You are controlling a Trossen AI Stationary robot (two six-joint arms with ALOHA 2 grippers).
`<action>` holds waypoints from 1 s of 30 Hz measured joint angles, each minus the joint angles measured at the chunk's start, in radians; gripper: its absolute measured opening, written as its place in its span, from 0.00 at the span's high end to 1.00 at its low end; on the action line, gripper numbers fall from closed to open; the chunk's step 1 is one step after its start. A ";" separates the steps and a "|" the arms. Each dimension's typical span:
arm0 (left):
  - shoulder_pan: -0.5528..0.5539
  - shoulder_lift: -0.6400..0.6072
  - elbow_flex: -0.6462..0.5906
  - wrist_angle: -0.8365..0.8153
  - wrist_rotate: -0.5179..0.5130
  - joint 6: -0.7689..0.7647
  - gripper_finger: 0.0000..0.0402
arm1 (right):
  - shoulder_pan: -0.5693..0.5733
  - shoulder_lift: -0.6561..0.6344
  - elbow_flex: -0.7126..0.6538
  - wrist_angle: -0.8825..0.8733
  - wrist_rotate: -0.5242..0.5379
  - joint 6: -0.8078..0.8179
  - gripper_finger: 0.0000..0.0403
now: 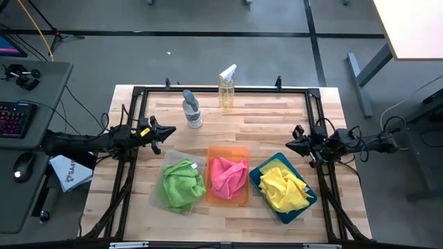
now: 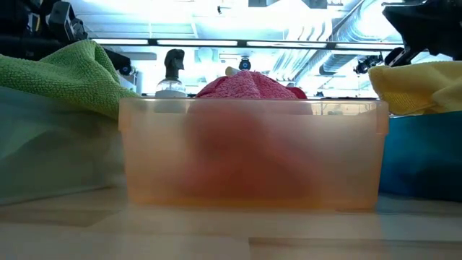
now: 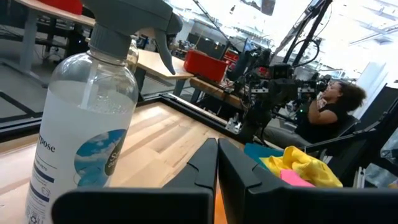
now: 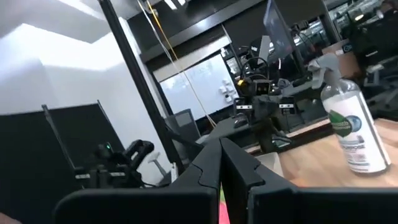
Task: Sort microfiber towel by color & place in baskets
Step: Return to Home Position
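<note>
Three baskets sit in a row near the front edge of the wooden table (image 1: 266, 124), each holding towels of one colour. The clear bin (image 1: 176, 156) holds the lime green towel (image 1: 183, 182), the orange bin (image 1: 228, 149) beside it holds the pink towel (image 1: 228, 174), and the teal bin (image 1: 294, 213) holds the yellow towel (image 1: 284, 187). Both grippers are empty and touch nothing. The left gripper (image 1: 170, 129) hangs over the table's left side, near a clear spray bottle (image 1: 192, 109); its fingers (image 3: 205, 165) are pressed together with no gap. The right gripper (image 1: 289, 144) hangs over the right side, just behind the teal bin, and its fingers (image 4: 239, 165) also meet tip to tip. A second, yellowish spray bottle (image 1: 227, 86) stands at the table's far edge.
</note>
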 joint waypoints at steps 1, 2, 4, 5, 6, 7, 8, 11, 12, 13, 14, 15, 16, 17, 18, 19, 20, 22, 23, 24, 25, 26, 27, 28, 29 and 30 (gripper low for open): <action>0.000 0.000 0.000 0.000 0.000 0.000 1.00 | 0.000 0.001 0.000 -0.009 0.000 -0.012 1.00; 0.000 0.000 0.000 0.001 0.000 0.000 1.00 | 0.000 0.001 0.000 -0.010 -0.001 -0.028 1.00; 0.000 0.000 0.000 0.001 0.000 0.000 1.00 | 0.000 0.000 0.000 -0.019 -0.012 -0.060 1.00; 0.000 0.000 0.000 0.001 0.000 0.000 1.00 | 0.000 0.001 0.000 -0.032 -0.017 -0.066 1.00; 0.000 0.000 0.000 0.001 0.000 0.000 1.00 | 0.000 0.001 0.000 -0.054 -0.018 -0.062 1.00; 0.000 0.000 0.000 0.001 0.000 0.000 1.00 | 0.000 0.001 0.000 -0.088 -0.018 -0.048 1.00; 0.000 0.000 0.000 0.001 0.000 0.000 1.00 | 0.000 0.001 0.000 -0.128 -0.018 -0.018 1.00; 0.000 0.000 0.000 0.001 0.000 0.000 1.00 | 0.000 0.002 0.002 -0.294 -0.030 0.104 1.00; 0.000 0.000 0.000 0.001 0.000 0.000 1.00 | 0.000 0.013 0.003 -0.302 -0.046 0.119 1.00; 0.000 0.000 0.000 0.001 0.002 0.000 1.00 | 0.000 0.029 0.004 -0.302 -0.063 0.107 1.00; 0.000 0.000 0.000 0.001 0.002 0.000 1.00 | 0.000 0.037 0.006 -0.304 -0.069 0.080 1.00; 0.000 0.000 0.000 0.001 0.002 0.000 1.00 | 0.000 0.045 0.006 -0.305 -0.072 0.051 1.00; 0.000 0.000 0.000 0.002 0.002 0.000 1.00 | 0.000 0.052 0.006 -0.306 -0.071 0.019 1.00; 0.000 0.000 0.000 0.002 0.002 0.000 1.00 | 0.000 0.057 0.006 -0.307 -0.069 -0.009 1.00; 0.000 0.000 0.000 0.002 0.002 0.000 1.00 | 0.000 0.062 0.006 -0.307 -0.069 -0.035 1.00; 0.000 0.000 0.000 0.001 0.002 0.000 1.00 | 0.000 0.066 0.006 -0.307 -0.069 -0.056 1.00; 0.000 0.000 0.000 0.002 0.002 0.000 1.00 | 0.000 0.068 0.006 -0.307 -0.069 -0.064 1.00; 0.000 0.000 0.000 0.001 0.002 0.000 1.00 | 0.000 0.068 0.006 -0.307 -0.069 -0.064 1.00; 0.000 0.000 0.000 0.002 0.002 0.000 1.00 | 0.000 0.067 0.007 -0.307 -0.069 -0.057 1.00; 0.000 0.000 0.000 0.002 0.002 0.000 1.00 | 0.000 0.067 0.007 -0.307 -0.069 -0.048 1.00; 0.000 0.000 0.000 0.002 0.002 0.000 1.00 | 0.000 0.067 0.007 -0.308 -0.069 -0.036 1.00; 0.000 0.000 0.000 0.002 0.002 0.000 1.00 | 0.000 0.067 0.007 -0.308 -0.069 -0.028 1.00; 0.000 0.000 0.000 0.002 0.002 0.000 1.00 | 0.000 0.067 0.007 -0.308 -0.069 -0.022 1.00; 0.000 0.000 0.000 0.001 0.002 0.000 1.00 | 0.000 0.067 0.007 -0.308 -0.069 -0.015 1.00; 0.000 0.000 0.000 0.001 0.002 0.000 1.00 | 0.000 0.067 0.007 -0.308 -0.069 -0.009 1.00; 0.000 0.000 0.000 0.001 0.002 0.000 1.00 | 0.000 0.067 0.007 -0.308 -0.069 -0.007 1.00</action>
